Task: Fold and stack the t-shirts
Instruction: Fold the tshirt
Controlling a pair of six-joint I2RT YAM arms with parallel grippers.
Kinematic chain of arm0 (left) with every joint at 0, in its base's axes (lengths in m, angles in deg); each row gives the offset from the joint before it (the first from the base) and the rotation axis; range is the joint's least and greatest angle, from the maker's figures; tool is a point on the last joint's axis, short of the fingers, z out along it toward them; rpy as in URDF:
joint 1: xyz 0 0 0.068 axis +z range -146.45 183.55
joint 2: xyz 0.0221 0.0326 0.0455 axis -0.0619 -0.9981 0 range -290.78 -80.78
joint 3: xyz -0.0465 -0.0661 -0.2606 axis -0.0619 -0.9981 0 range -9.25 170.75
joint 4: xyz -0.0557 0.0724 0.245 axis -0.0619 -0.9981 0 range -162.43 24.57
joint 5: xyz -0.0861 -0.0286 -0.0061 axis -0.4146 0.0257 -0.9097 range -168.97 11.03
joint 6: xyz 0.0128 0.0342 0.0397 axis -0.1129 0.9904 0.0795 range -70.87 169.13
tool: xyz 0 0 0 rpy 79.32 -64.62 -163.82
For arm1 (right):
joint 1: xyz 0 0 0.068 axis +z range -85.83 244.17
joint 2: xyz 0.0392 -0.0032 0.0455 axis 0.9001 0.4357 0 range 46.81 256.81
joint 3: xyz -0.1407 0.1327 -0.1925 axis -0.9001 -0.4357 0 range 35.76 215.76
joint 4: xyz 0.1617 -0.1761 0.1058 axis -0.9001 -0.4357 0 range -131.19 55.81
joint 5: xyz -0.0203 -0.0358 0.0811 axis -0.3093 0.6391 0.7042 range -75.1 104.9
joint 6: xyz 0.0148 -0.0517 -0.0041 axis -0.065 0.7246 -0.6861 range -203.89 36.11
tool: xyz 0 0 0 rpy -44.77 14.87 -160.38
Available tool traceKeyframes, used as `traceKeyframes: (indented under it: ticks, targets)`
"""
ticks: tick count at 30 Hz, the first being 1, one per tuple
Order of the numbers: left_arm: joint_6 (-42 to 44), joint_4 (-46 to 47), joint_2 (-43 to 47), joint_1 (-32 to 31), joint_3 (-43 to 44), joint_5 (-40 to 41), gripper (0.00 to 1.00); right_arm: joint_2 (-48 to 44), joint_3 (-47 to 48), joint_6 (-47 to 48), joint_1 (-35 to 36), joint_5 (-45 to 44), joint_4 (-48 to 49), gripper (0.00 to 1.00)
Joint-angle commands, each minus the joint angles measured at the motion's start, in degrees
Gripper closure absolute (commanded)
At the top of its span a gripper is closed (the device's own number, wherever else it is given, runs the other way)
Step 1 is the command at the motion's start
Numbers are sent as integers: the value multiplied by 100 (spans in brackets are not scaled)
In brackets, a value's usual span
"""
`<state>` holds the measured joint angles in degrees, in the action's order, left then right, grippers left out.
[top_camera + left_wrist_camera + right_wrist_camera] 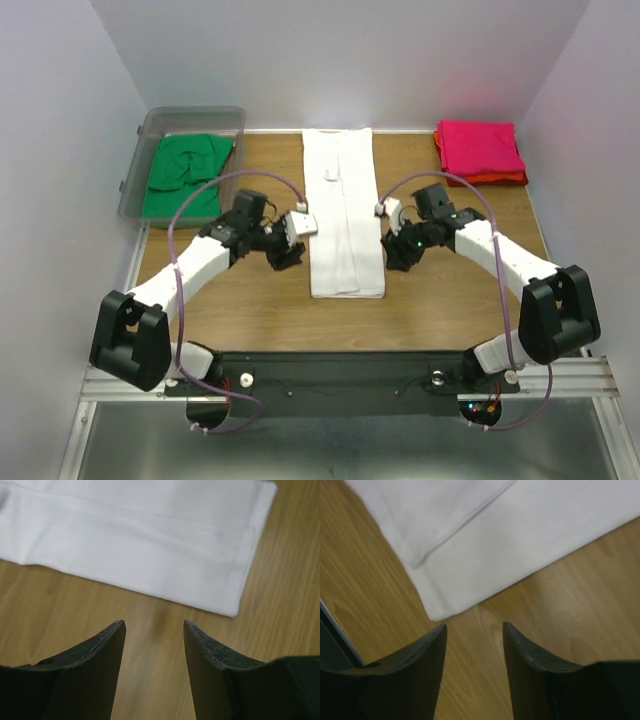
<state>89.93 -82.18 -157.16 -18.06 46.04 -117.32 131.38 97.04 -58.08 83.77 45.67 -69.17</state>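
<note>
1. A white cloth t-shirt (pixel 343 215), folded into a long strip, lies flat mid-table, running near to far; the tag at its collar is too small to read.
2. The left arm (pixel 200 262) holds its jaws open and empty over the wooden table (pixel 440 310), just left of the strip's near end.
3. The right arm (pixel 500 255) has its jaws open and empty just right of it.
4. Far left, a green t-shirt (pixel 185 175) lies in a clear grey plastic bin (pixel 150 130); far right, a folded magenta t-shirt (pixel 478 147) rests on a red-orange t-shirt (pixel 500 180).

white t-shirt (pixel 345 215): soft matt cloth, smooth
table (pixel 250 310): wood grain, faint sheen
bin (pixel 130 180), far left: clear grey plastic
left gripper (pixel 154 625): dark, matt, scuffed
</note>
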Motion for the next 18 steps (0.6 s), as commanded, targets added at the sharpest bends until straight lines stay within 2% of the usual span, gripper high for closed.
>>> traceKeyframes:
  ticks: [1, 5, 8, 13, 18]
  targets:
    - [1271, 241, 298, -580, -948, 81, 38, -484, -835, 1206, 343, -544, 138, 43]
    - [1702, 795, 641, -1143, -1800, 441, 34, -855, -1468, 1489, 817, -852, 720, 38]
    - [1905, 1191, 686, -1486, -2143, 652, 34, -899, -1820, 1717, 1063, -914, 1124, 38]
    - [2160, 1990, 633, -1785, -2452, 943, 34, -723, -1997, 2139, 1380, -949, 1441, 41]
    - [2328, 2123, 423, -1952, -2479, 961, 34, -618, -2032, 2350, 1652, -949, 1459, 44]
